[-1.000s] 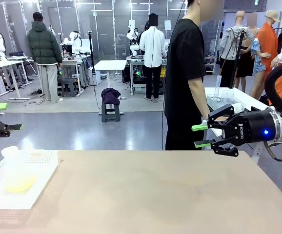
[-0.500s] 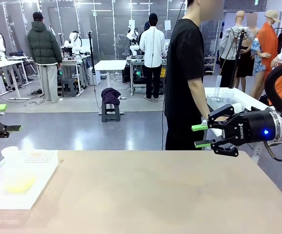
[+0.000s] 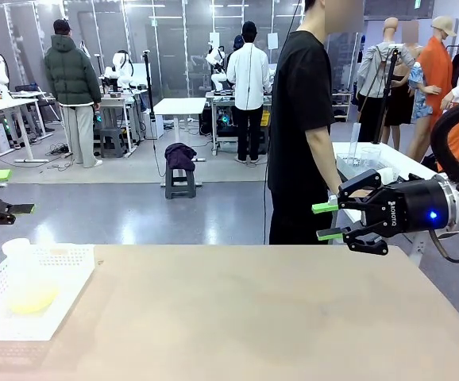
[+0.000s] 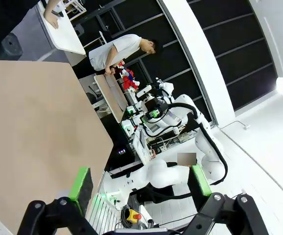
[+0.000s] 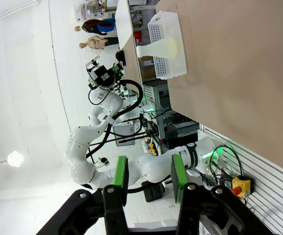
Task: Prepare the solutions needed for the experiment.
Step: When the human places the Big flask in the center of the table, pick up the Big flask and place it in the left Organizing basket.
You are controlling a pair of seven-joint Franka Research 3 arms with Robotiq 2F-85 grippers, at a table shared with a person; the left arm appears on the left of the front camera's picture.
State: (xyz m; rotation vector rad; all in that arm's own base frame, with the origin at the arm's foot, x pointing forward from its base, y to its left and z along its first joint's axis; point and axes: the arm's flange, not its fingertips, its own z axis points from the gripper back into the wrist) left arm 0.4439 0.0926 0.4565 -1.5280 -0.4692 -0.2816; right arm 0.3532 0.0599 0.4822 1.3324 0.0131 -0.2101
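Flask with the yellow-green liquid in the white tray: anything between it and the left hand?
Nothing visible. The flask stands in the white tray at the table's left edge. The left hand hangs open off that edge, up and behind the tray, with only air between. The tray wall is low.

- Overhead lighting was bright and even, and shadows on the bench [image 3: 277,317] were faint.
- Ceiling lamps flared white in both wrist views (wide-angle bending at edges).
- The near bench edge looked soft.
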